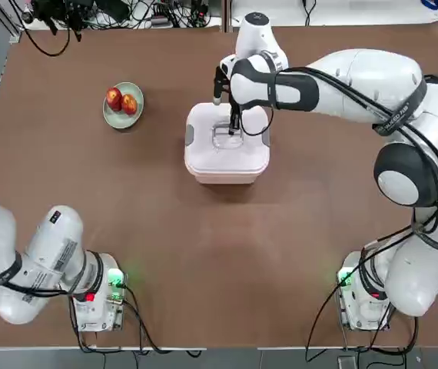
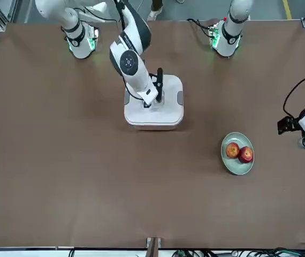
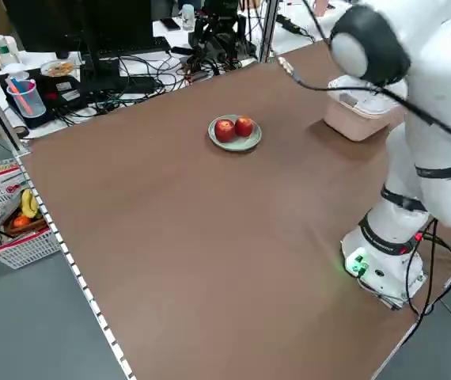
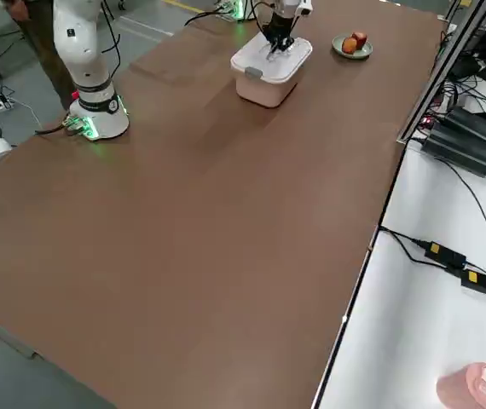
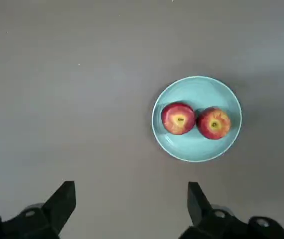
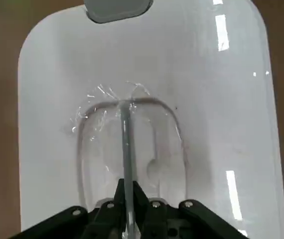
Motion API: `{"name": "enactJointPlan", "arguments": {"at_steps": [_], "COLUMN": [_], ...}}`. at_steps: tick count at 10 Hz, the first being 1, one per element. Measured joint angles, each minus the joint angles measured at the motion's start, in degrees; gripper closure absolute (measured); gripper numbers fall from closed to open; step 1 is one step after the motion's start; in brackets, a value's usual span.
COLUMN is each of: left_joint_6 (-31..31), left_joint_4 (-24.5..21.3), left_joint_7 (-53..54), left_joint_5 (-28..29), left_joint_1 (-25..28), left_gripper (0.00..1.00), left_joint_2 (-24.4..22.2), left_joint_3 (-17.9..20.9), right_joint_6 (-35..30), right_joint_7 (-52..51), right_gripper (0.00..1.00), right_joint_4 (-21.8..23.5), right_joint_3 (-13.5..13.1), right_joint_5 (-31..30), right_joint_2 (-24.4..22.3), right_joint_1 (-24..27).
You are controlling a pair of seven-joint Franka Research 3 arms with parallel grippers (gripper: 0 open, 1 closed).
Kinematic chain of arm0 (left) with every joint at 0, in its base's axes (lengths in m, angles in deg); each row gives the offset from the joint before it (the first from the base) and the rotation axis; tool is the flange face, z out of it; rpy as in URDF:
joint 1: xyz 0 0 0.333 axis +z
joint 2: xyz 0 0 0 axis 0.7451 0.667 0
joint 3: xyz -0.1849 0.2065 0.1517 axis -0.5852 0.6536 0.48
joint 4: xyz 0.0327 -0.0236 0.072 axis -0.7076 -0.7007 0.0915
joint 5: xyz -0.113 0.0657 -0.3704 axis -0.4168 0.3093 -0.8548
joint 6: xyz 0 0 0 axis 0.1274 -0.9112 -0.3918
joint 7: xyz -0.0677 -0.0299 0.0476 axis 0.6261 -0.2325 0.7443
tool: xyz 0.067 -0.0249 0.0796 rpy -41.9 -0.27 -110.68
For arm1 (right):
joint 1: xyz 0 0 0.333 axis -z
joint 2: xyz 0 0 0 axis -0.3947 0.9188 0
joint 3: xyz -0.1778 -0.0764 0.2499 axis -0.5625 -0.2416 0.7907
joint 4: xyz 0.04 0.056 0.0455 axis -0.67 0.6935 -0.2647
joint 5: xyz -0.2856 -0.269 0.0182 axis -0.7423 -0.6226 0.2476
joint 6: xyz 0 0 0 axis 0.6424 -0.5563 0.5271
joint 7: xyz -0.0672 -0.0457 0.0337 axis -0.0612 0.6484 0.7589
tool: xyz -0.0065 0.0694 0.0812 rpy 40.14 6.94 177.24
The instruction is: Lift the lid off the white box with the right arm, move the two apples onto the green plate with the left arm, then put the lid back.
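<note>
Right end effector clamped on lid handle; plate holds both apples.

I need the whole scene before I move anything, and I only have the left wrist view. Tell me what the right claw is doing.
Observer: The right claw is shut on the handle in the middle of the lid.
Operator: Say whether that lid is on the box.
Observer: It is on the white box, with the pale pink wall showing beneath it.
Operator: I see both apples on the green plate. Say which side of the box they are on.
Observer: They are off to the robot's left of it.
</note>
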Motion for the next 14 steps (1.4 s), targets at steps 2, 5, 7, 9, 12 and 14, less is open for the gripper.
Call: {"name": "enactJointPlan", "arguments": {"at_steps": [2, 5, 7, 9, 12, 14], "left_joint_6": [0.0, -0.1, -1.0, -2.1, -4.3, -4.3], "left_joint_4": [1.6, 1.6, 1.6, 1.6, 1.2, 0.9], "left_joint_7": [3.1, 12.9, 15.7, 17.2, 19.5, 18.7], "left_joint_5": [-5.7, -16.2, -17.8, -20.4, -27.8, -33.1], "left_joint_1": [-10.9, -25.4, -32.1, -38.9, -44.1, -48.9], "left_gripper": [0.01, 0.00, 0.00, 0.00, 0.00, 0.00], "left_joint_2": [-5.6, -12.1, -14.9, -18.0, -21.1, -21.5], "left_joint_3": [10.3, 30.1, 38.5, 46.0, 53.5, 57.3], "right_joint_6": [0.4, 0.7, 0.9, 1.1, 1.1, 1.5], "right_joint_7": [0.4, 1.0, 2.1, 3.2, 6.4, 7.2], "right_gripper": [0.94, 0.94, 0.89, 0.72, 0.28, 0.00], "right_joint_4": [0.0, 0.0, 0.0, 0.0, -0.5, -1.2], "right_joint_3": [0.1, 0.0, 0.1, 0.1, -0.2, -0.8], "right_joint_5": [0.0, -0.5, -0.4, -0.4, -0.4, -0.4], "right_joint_2": [0.1, 0.3, 0.4, 0.6, 0.6, -0.8], "right_joint_1": [-0.8, -1.1, -1.2, -1.2, -1.1, 0.4]}}
